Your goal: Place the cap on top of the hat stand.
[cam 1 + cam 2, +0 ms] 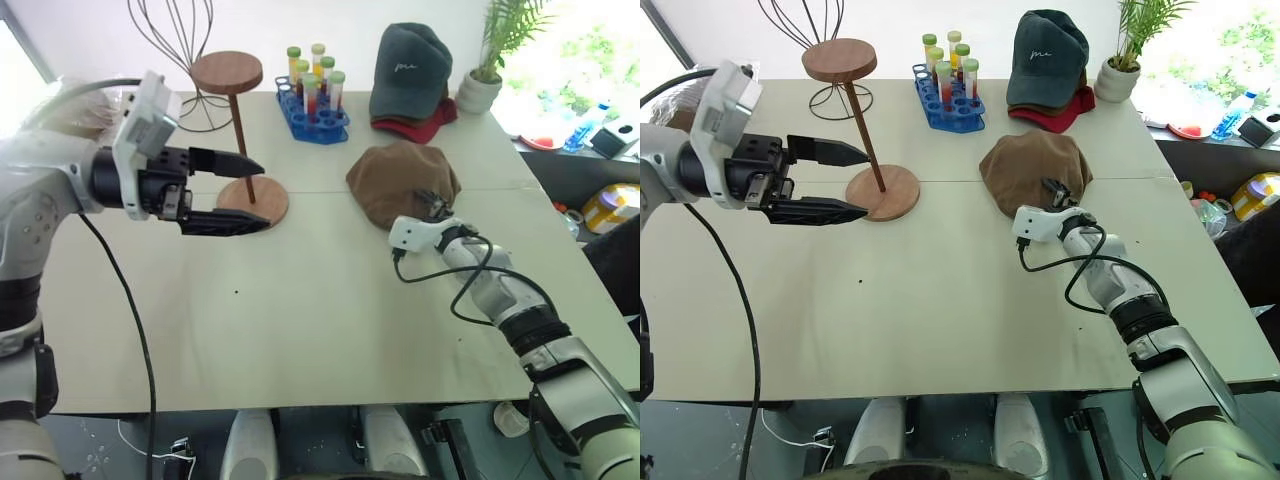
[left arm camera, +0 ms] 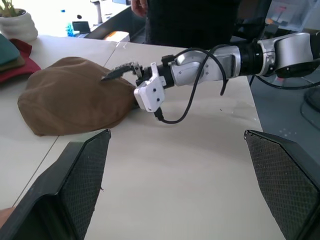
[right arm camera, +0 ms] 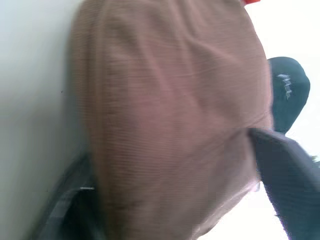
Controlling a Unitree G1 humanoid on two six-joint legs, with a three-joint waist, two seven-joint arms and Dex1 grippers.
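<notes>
With the brown cap [image 1: 402, 182] lying on the table [image 1: 300, 320] at centre right, the right gripper [image 1: 1058, 192] straddles its near edge, fingers part-closed, and should pinch fabric firmly before lifting toward the hat stand [image 1: 236, 130], while the left gripper [image 1: 238, 192] hovers wide open, empty.

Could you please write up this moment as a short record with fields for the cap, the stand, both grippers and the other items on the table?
cap: brown cap lies on the table, near its right side
hat stand: wooden hat stand upright on the table, top disc bare
right gripper: right gripper at the cap's near edge, one finger over the fabric, one beside it; grip not confirmed
left gripper: left gripper open, raised in front of the hat stand, holding nothing
other items: grey baseball cap, blue tube rack, wire stand, potted plant
</notes>
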